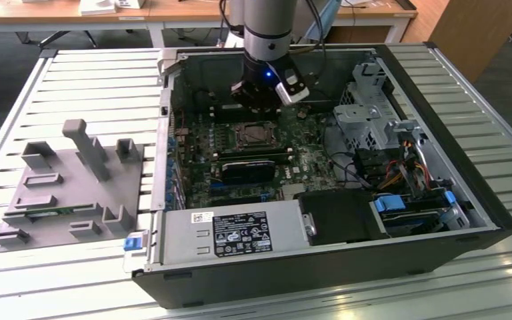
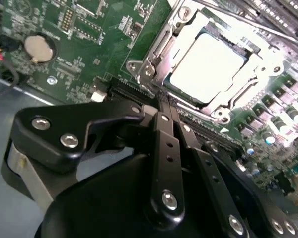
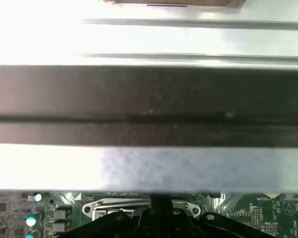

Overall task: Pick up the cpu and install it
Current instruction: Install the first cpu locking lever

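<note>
The cpu, a flat square chip with a bright silver top, lies in the motherboard socket, with the metal socket frame around it. In the exterior view the cpu sits mid-board inside the open computer case. My gripper hangs just above the board on the far side of the socket. In the second wrist view the black fingers meet at their tips beside the socket's edge, and the gripper is shut with nothing in it. The first wrist view shows the gripper's tips against the board.
A grey holder fixture stands on the slatted table at the exterior view's left. Inside the case are the power supply, a drive cage and loose cables. A coin battery sits on the board. The case wall is close by.
</note>
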`<action>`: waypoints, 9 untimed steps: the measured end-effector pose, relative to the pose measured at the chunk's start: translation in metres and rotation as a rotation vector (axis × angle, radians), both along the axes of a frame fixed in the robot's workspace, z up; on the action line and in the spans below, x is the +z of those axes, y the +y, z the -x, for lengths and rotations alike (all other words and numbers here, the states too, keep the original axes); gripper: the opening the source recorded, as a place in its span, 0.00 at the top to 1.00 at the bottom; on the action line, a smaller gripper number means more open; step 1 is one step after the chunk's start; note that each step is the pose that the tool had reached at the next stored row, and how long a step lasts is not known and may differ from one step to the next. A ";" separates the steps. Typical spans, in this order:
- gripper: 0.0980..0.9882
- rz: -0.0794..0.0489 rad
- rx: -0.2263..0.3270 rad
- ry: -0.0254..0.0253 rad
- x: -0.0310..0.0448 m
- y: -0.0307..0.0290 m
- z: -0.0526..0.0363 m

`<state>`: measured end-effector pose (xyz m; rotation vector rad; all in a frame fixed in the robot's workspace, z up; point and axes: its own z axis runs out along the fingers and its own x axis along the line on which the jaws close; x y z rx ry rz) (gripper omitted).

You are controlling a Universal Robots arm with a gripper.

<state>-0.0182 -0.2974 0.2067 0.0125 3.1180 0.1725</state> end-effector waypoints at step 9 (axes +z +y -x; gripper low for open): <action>0.99 0.000 0.000 0.0000 0.0002 -0.0030 -0.0005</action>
